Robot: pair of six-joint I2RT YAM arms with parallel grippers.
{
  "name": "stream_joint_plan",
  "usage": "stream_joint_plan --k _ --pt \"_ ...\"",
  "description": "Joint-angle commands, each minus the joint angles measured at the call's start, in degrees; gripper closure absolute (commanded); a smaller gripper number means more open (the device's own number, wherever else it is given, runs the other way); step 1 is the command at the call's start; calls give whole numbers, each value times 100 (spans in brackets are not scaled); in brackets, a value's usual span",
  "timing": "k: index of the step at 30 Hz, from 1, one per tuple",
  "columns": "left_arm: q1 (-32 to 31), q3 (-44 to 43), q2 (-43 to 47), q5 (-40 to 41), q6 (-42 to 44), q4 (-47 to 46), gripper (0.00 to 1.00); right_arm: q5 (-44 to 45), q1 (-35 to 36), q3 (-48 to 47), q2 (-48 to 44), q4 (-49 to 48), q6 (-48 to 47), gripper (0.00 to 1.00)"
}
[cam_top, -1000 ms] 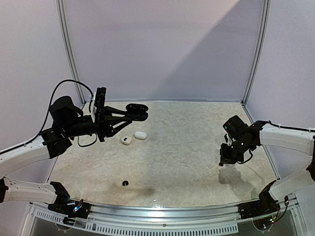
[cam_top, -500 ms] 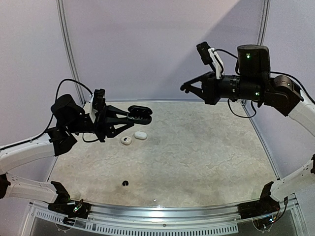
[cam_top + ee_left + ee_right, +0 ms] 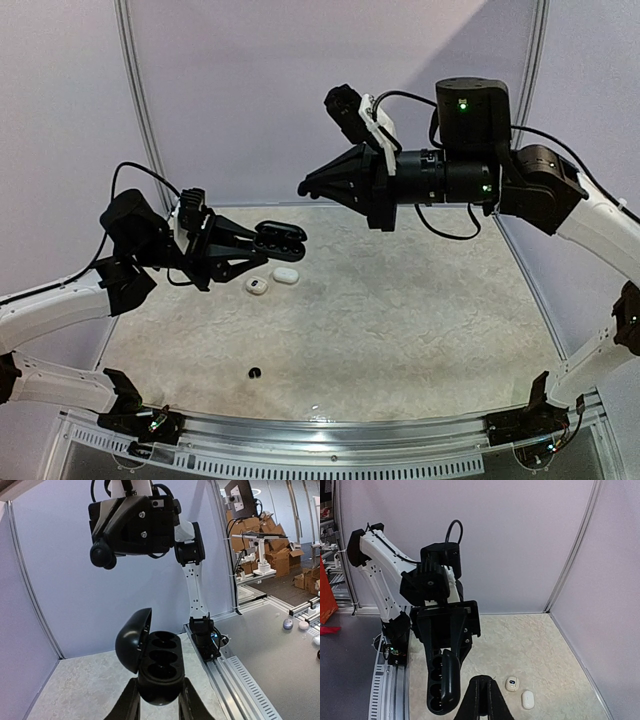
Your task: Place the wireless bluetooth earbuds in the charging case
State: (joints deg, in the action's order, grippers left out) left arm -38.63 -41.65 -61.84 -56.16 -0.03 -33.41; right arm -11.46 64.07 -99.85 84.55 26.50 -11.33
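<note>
L tool (image 3: 260, 241) clamped on open black charging case (image 3: 161, 666), held clear above bench (image 3: 420, 310). R tool (image 3: 306, 186) pinched closed, black earbud held in tips, tips pointing toward case. One black earbud (image 3: 254, 373) on bench, well below L tool.

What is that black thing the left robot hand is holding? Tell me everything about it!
The black case is smooth, shiny, plastic-looking and pebble-shaped. Its rounded lid is hinged open to one side, showing four round hollows in a row that look empty. The left gripper pinches one end, holding it in the air.
</note>
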Motion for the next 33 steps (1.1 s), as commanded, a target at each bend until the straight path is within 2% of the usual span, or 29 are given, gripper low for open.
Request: stream_joint_plan --k 1,5,7,14,33 --pt "-13 -107 -33 -106 71 -105 100 -196 191 -280 12 -144 -404 100" --pt "-5 -122 -31 -31 17 -75 100 -279 313 -434 130 107 -549 100" --pt "0 -139 -23 120 -268 -26 100 -328 415 -542 218 328 -703 100" --pt "14 -150 -8 270 -767 84 100 37 533 -1009 720 1415 -1043 100" --pt "16 -142 23 279 -789 80 100 604 530 -396 613 1255 -1256 100"
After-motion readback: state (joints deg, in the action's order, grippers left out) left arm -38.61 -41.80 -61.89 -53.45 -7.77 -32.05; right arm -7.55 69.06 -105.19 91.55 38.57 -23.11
